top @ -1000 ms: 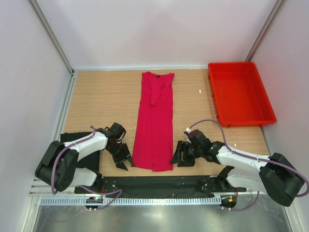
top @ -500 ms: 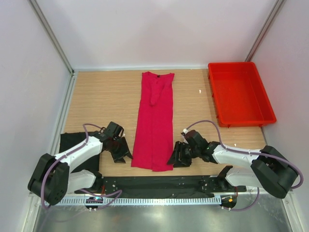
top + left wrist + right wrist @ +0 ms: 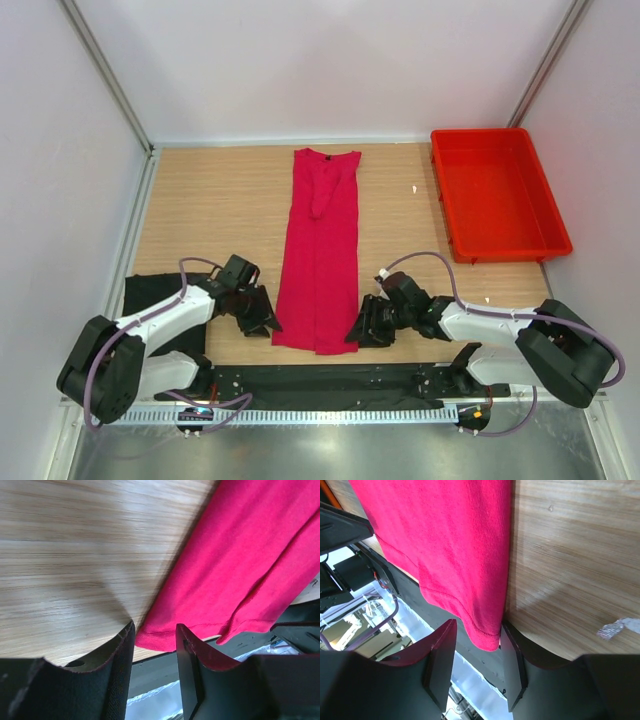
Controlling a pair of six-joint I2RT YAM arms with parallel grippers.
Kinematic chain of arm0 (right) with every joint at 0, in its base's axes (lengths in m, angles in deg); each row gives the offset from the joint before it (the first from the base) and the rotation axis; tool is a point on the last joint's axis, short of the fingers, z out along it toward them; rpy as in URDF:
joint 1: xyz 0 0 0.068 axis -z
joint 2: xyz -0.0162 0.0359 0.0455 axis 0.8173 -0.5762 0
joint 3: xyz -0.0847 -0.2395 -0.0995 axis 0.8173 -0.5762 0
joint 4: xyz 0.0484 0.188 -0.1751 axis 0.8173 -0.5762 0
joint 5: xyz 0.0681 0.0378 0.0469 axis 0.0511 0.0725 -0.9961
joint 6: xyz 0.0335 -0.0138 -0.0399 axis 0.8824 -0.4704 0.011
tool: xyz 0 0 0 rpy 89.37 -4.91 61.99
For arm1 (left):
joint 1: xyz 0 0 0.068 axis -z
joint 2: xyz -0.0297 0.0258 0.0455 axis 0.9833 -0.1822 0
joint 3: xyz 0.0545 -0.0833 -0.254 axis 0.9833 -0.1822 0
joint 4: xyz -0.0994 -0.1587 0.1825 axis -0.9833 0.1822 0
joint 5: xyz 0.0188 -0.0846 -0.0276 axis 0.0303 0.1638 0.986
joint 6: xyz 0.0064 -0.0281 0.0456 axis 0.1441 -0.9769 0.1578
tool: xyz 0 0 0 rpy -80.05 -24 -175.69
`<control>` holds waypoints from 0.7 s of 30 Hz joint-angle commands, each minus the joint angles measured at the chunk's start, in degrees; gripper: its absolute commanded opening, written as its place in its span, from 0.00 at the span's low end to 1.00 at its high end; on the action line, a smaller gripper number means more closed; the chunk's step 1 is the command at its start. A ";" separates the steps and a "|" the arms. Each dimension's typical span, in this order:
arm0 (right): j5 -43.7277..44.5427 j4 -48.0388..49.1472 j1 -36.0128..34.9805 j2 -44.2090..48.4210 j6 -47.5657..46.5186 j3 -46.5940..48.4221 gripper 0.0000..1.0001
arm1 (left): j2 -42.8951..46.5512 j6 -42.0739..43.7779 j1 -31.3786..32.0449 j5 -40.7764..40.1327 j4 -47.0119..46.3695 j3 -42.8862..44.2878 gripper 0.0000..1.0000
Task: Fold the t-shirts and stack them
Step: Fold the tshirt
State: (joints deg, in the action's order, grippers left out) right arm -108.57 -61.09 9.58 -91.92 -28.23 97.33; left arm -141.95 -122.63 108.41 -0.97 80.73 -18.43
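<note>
The crimson-pink t-shirt (image 3: 320, 250) lies folded into a long narrow strip down the middle of the wooden table. My left gripper (image 3: 268, 325) is open at its near left corner; in the left wrist view the hem corner (image 3: 160, 637) lies right at the gap between my open fingers (image 3: 155, 632). My right gripper (image 3: 356, 333) is open at the near right corner; in the right wrist view the hem corner (image 3: 487, 635) hangs between the fingers (image 3: 476, 650). The black t-shirt (image 3: 142, 291) lies flat at the near left, partly under my left arm.
A rigid red tray (image 3: 497, 195) sits at the far right. A small white scrap (image 3: 415, 188) lies left of it and shows in the right wrist view (image 3: 619, 627). A black base strip (image 3: 330, 380) runs along the near table edge. White walls enclose three sides.
Both grippers have stayed at the pink shirt's near corners. The left one turned a little and the right one barely moved; the shirt has not moved.
</note>
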 commanded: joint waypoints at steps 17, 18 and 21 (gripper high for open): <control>0.75 -0.31 -0.47 1.23 0.86 -1.30 0.40 | -3.34 -2.74 3.26 -4.58 3.01 -1.27 0.38; 0.58 -0.14 -0.47 0.96 0.86 -1.30 0.40 | -3.34 -2.74 3.26 -4.31 2.57 -1.53 0.35; -0.03 1.01 -0.47 0.08 0.86 -1.65 0.18 | -3.16 -2.39 3.26 -2.74 0.46 -2.24 0.12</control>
State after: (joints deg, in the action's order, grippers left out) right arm -108.50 -61.09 9.52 -91.41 -27.51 96.30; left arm -143.78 -126.00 111.34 -1.84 80.97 -18.21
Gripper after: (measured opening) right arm 0.226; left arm 0.172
